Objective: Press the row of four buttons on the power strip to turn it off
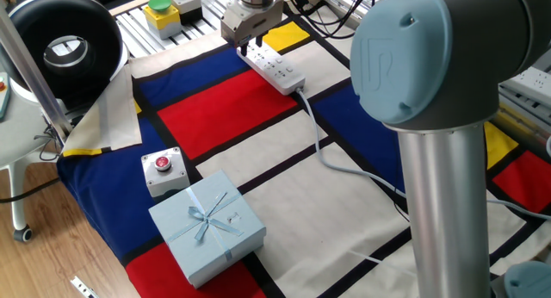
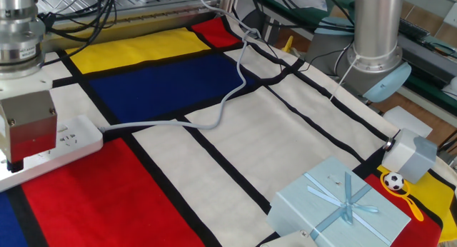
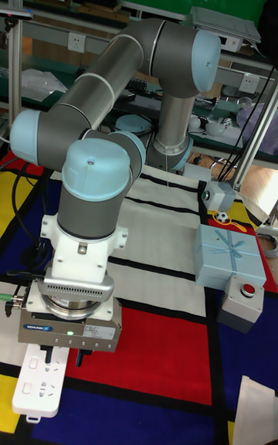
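**Gripper parked over the far end of the power strip**

From one fixed view, the gripper (image 1: 247,45) is hanging right over the far end of the power strip (image 1: 275,70), which is lying diagonally across the white and red panels of the colour-block cloth (image 1: 215,117). Its pale grey cord (image 1: 323,152) is running off the near end and snaking down across the white panels toward the arm's base. The dark fingertips are sitting just at the strip's surface, but I can't tell if they're apart or together, or actually touching it. The four buttons are too small to pick out here. Nearer the camera, a pale blue gift box (image 1: 207,225) is sitting just beside a red button in a grey housing (image 1: 163,170), and a green button in a yellow housing (image 1: 160,12) is sitting up at the far edge.

From the other fixed view, the gripper body (image 2: 28,129) is covering most of the strip (image 2: 75,141), with only the cord end poking out. The fingers are hidden, so no luck on their state there either. The gift box (image 2: 339,204) is sitting at the lower right with a little football keyring (image 2: 394,183) next to it.

In the tall fixed view, the wrist is pointing straight down and the gripper (image 3: 62,354) is overlapping the upper end of the strip (image 3: 40,383); sockets are showing below it, the fingertip gap isn't readable
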